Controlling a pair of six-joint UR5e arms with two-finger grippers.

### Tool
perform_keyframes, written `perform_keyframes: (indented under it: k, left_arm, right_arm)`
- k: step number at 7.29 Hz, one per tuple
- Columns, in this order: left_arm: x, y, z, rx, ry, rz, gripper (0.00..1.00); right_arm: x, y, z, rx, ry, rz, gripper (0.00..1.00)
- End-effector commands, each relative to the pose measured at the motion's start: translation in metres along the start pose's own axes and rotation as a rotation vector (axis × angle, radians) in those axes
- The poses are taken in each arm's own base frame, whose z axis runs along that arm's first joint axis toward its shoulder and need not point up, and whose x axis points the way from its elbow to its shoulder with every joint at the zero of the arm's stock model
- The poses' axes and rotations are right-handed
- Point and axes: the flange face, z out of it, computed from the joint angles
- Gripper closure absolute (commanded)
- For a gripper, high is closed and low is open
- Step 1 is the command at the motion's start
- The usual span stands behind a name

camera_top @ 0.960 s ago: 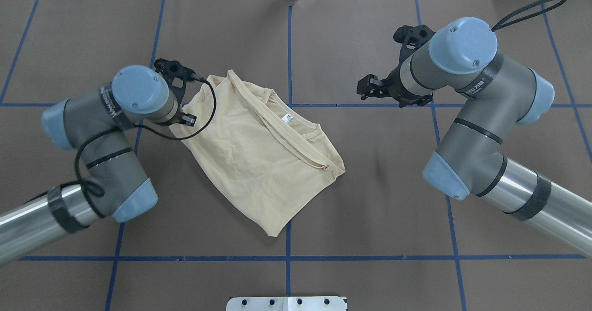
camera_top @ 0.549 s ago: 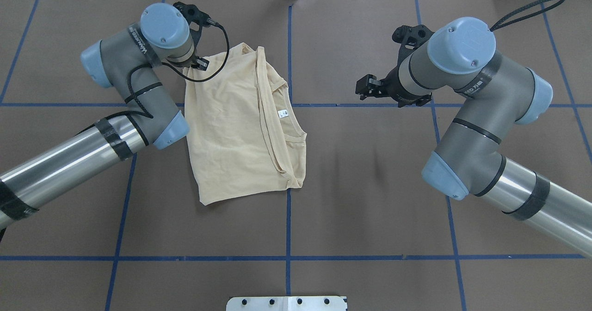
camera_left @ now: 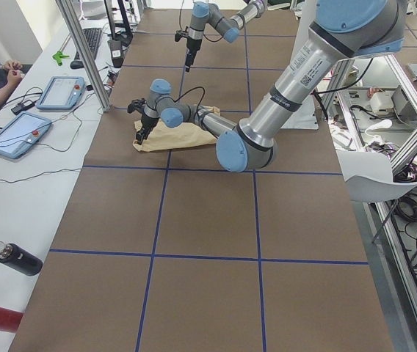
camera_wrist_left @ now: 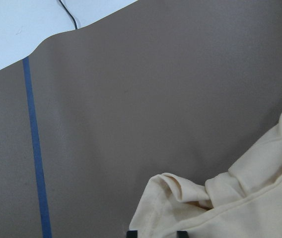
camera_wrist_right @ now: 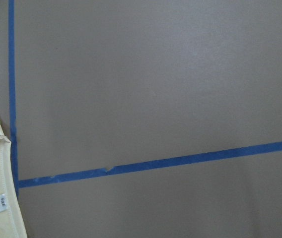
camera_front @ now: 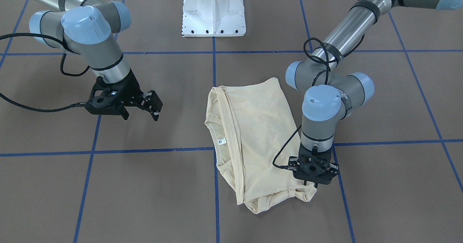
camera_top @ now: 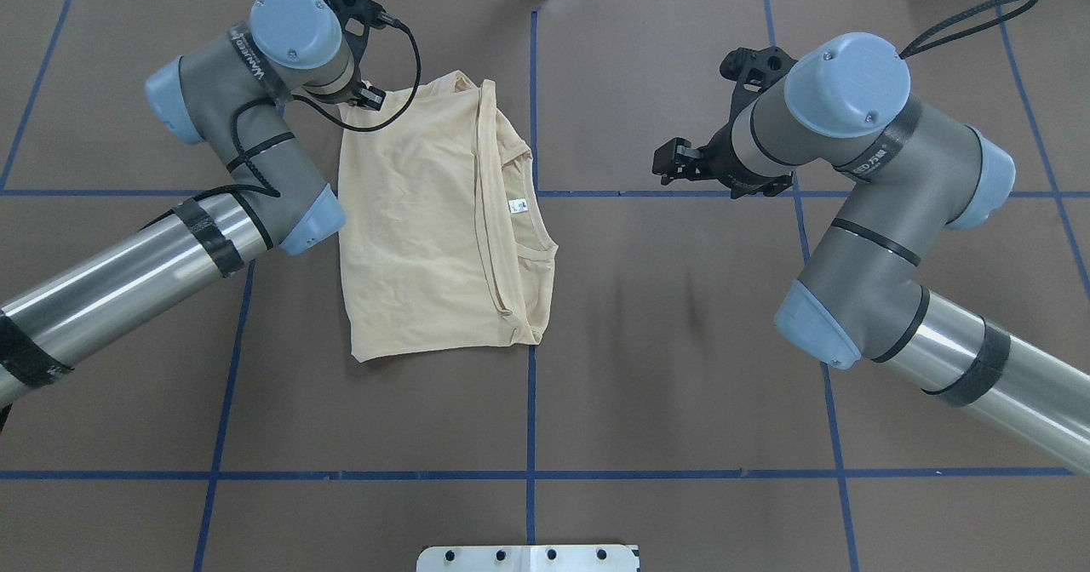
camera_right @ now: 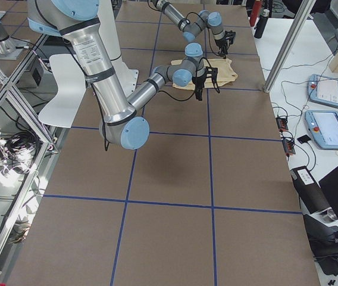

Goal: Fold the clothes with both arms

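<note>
While the folded T-shirt (camera_top: 434,223) lies left of the table's (camera_top: 681,368) centre | left gripper (camera_front: 314,183) is releasing its far corner, likely after squaring it | right gripper (camera_front: 141,107) hangs parted, empty, well apart | neck label (camera_top: 516,206) shows; print hidden, release largely covered.

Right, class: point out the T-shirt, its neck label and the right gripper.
T-shirt (camera_top: 409,240), overhead view, middle of the folded body.
Neck label (camera_top: 516,206), overhead view, the white tag.
Right gripper (camera_front: 152,107), front-facing view, between the fingertips.
</note>
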Motion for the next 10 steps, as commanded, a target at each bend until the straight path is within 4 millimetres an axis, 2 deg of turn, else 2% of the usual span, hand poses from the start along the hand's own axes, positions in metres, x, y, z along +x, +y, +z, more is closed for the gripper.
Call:
perform_keyframes:
  k: [1,2,3,4,5,6,7,10]
  left_arm:
    - [-0.011,0.035,-0.031,-0.029,0.143,0.008,0.00]
    - [-0.012,0.042,-0.046,-0.018,0.165,0.012,0.00]
    - [-0.014,0.047,-0.049,-0.017,0.169,0.013,0.00]
    - [-0.015,0.047,-0.048,-0.019,0.168,0.011,0.00]
    - [-0.016,0.048,-0.048,-0.020,0.167,0.009,0.00]
    - [-0.016,0.048,-0.048,-0.020,0.167,0.008,0.00]
    - [-0.015,0.048,-0.049,-0.019,0.168,0.005,0.00]
    - [-0.016,0.049,-0.047,-0.021,0.165,0.003,0.00]
  right_arm:
    - [-0.078,0.021,0.033,0.030,0.011,0.059,0.00]
    - [-0.111,0.040,0.053,0.024,0.024,0.077,0.00]
    - [-0.132,0.061,0.071,0.031,0.043,0.084,0.01]
    - [-0.141,0.081,0.091,0.036,0.069,0.065,0.05]
    - [-0.142,0.092,0.102,0.050,0.083,0.052,0.26]
    - [-0.141,0.093,0.104,0.049,0.088,0.051,0.43]
    - [-0.141,0.097,0.106,0.045,0.089,0.048,0.58]
    - [-0.141,0.097,0.106,0.045,0.089,0.042,0.61]
